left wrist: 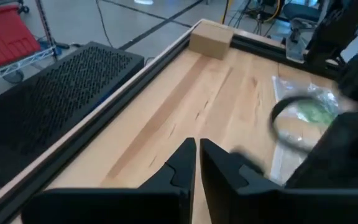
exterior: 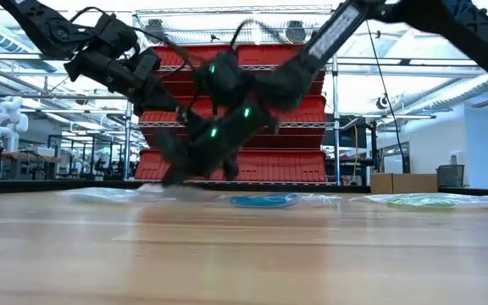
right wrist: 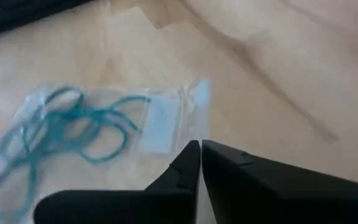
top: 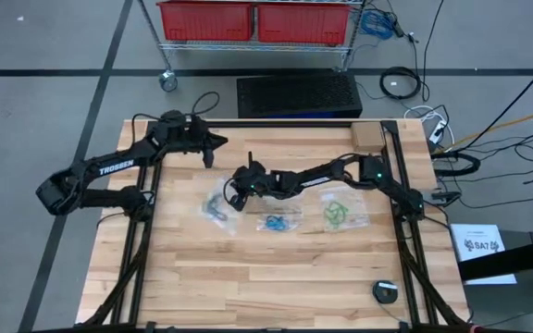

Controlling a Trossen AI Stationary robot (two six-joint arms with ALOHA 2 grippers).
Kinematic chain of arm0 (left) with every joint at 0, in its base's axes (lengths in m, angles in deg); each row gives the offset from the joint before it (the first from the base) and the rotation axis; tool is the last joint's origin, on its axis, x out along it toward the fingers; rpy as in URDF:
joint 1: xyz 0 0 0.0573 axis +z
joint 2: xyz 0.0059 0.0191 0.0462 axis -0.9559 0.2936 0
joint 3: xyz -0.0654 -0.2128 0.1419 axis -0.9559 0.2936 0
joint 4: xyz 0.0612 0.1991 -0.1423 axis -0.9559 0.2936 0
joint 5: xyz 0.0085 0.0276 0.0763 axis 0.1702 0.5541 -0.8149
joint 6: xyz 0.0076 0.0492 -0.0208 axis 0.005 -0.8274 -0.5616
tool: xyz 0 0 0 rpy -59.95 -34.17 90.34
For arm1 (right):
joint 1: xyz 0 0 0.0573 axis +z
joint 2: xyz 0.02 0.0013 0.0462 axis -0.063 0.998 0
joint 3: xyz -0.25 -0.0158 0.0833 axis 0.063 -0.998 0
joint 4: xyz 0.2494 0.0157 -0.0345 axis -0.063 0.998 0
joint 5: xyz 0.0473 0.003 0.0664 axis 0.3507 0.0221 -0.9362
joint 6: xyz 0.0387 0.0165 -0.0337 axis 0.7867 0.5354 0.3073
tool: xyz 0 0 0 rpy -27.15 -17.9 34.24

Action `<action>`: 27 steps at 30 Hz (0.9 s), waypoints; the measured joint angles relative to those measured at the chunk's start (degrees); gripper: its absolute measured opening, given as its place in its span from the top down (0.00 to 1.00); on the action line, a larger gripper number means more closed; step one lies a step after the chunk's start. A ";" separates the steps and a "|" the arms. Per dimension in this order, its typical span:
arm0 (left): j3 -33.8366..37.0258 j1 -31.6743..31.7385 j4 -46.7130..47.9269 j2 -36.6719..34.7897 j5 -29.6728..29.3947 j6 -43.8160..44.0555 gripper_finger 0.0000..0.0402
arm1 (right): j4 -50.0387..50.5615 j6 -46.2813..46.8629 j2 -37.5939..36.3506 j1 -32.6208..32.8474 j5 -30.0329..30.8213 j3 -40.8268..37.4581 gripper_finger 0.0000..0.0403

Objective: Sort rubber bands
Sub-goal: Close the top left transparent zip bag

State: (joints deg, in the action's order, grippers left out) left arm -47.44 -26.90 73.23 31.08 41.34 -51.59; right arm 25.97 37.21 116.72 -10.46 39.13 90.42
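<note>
Right gripper [top: 233, 196] of mine hangs low over the middle of the table [top: 276, 268], its fingers [right wrist: 185, 165] pressed together with nothing between them, just beside the clear bag [right wrist: 160, 115] that holds the teal rubber bands [top: 216, 209]. From my right wrist, those teal loops lie in a loose tangle inside the bag, flat on the wood. Two more bags lie in the same row: the blue rubber bands [top: 278, 223] in the middle and the green rubber bands [top: 336, 215] toward my right side. My left gripper [top: 213, 146] waits near the far edge of the table, well apart from the bags, its fingers [left wrist: 182, 163] also closed on nothing.
</note>
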 joint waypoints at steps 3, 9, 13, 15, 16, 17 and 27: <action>1.11 0.82 -0.18 -0.03 0.00 -0.01 0.93 | 4.35 -4.48 -3.38 0.11 0.79 0.04 0.99; 7.18 2.63 -10.01 -0.01 5.13 3.87 0.93 | 15.64 -15.47 -12.31 1.03 5.93 0.04 1.00; 10.02 3.22 -15.39 0.01 11.19 4.83 0.93 | 19.97 -20.78 -18.23 1.56 8.02 0.15 1.00; 10.57 2.96 -16.52 0.01 14.05 4.86 0.93 | 21.65 -22.90 -20.37 1.73 8.30 0.11 1.00; 10.65 2.76 -16.83 0.01 15.33 4.85 0.93 | 21.98 -23.56 -21.38 1.74 8.27 0.11 1.00; 10.66 2.44 -17.00 0.01 16.66 4.86 0.93 | 23.12 -24.17 -22.33 1.83 8.29 0.11 1.00; 10.68 -0.95 -23.89 0.03 21.03 5.73 0.93 | 28.16 -27.29 -26.18 3.88 11.47 0.11 1.00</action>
State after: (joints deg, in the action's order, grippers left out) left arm -36.76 -27.85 49.35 31.11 62.38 -45.86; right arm 54.12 9.92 90.53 -6.58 50.59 90.53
